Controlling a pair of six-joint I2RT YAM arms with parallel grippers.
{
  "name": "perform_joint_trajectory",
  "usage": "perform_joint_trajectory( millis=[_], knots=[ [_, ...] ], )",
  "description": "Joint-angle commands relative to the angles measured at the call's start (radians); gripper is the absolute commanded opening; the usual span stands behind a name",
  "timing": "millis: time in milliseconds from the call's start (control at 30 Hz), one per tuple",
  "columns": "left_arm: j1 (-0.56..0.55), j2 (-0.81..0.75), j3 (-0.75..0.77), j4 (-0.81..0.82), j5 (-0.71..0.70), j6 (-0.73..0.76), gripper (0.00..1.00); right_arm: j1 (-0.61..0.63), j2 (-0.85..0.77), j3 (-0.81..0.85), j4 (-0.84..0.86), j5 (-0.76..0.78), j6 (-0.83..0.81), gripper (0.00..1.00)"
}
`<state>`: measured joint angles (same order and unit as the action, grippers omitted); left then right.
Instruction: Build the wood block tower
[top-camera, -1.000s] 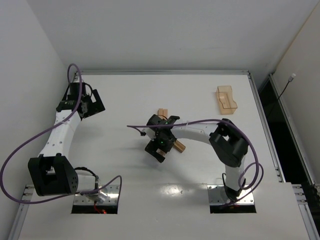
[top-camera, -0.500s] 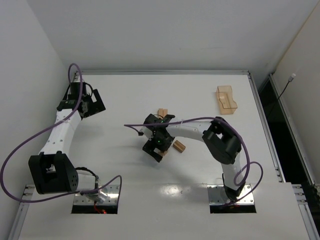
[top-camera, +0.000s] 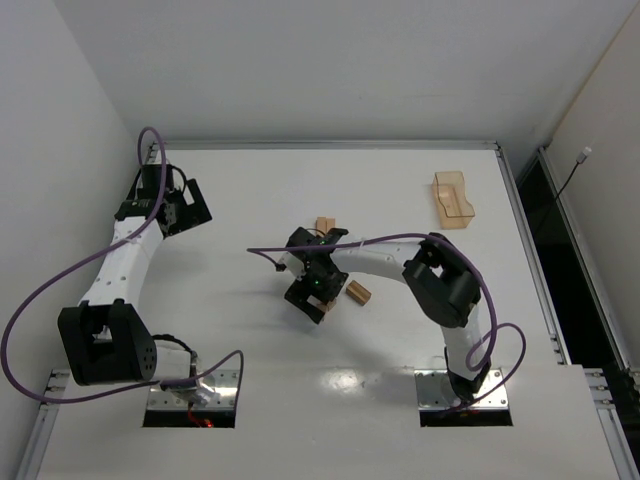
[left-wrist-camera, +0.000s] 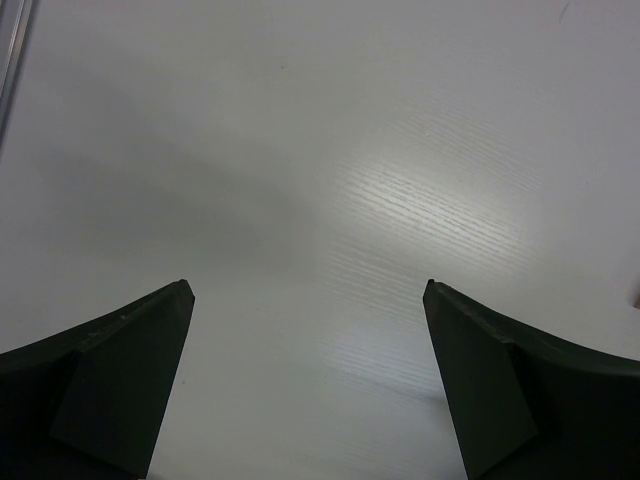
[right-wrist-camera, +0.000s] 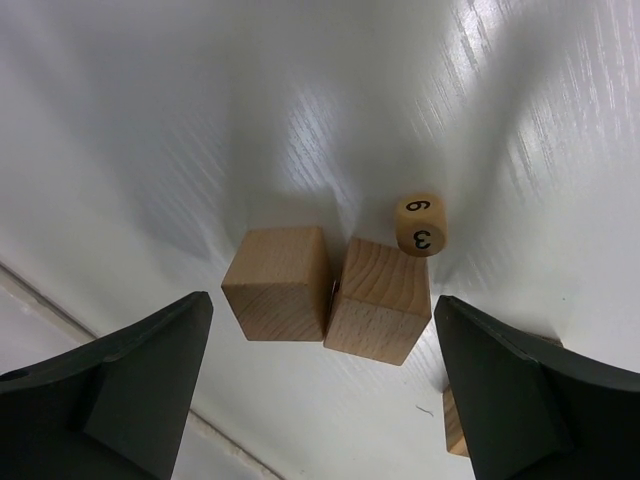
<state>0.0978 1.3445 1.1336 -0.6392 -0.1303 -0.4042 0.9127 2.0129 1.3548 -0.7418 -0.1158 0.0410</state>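
Note:
Two light wooden blocks (right-wrist-camera: 277, 283) (right-wrist-camera: 378, 298) lie side by side on the white table, touching. A tiny cube (right-wrist-camera: 420, 224) marked 3 and 6 sits just beyond the right one. A fourth block (right-wrist-camera: 452, 420) peeks out beside the right finger. In the top view the pair (top-camera: 325, 225) lies mid-table and a single block (top-camera: 357, 292) lies just to its right. My right gripper (right-wrist-camera: 322, 297) (top-camera: 316, 272) is open and empty, around the pair, not touching. My left gripper (left-wrist-camera: 306, 283) (top-camera: 188, 205) is open and empty over bare table at far left.
A translucent amber plastic box (top-camera: 453, 195) stands at the back right. The table's raised rim (top-camera: 330, 146) runs along the far edge, with white walls behind and to the left. A purple cable loops off each arm.
My right gripper has shifted slightly left and toward the two blocks during the first half second, then held still. The left arm and the blocks have not moved.

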Motion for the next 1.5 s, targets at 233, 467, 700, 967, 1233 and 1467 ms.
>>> perform_joint_trajectory(
  millis=[233, 467, 700, 967, 1233, 1467],
  knots=[
    [0.011, 0.004, 0.000, 0.032, 0.018, -0.001, 1.00, 0.008, 0.014, 0.046, -0.010, -0.033, 0.007, 0.62],
    [0.011, 0.013, 0.000, 0.032, 0.018, -0.001, 1.00, 0.008, 0.032, 0.064, -0.021, -0.042, -0.003, 0.52],
    [0.011, 0.013, 0.009, 0.032, 0.018, -0.001, 1.00, 0.008, 0.032, 0.073, -0.030, -0.042, -0.003, 0.74],
    [0.011, 0.013, 0.009, 0.032, 0.018, -0.001, 1.00, 0.028, 0.041, 0.082, -0.039, -0.031, -0.012, 0.76],
    [0.011, 0.013, 0.009, 0.041, 0.018, -0.001, 1.00, 0.038, 0.070, 0.104, -0.067, -0.022, -0.012, 0.50],
    [0.011, 0.013, 0.009, 0.041, 0.027, -0.001, 1.00, 0.038, 0.090, 0.113, -0.076, 0.019, -0.012, 0.15]
  ],
)
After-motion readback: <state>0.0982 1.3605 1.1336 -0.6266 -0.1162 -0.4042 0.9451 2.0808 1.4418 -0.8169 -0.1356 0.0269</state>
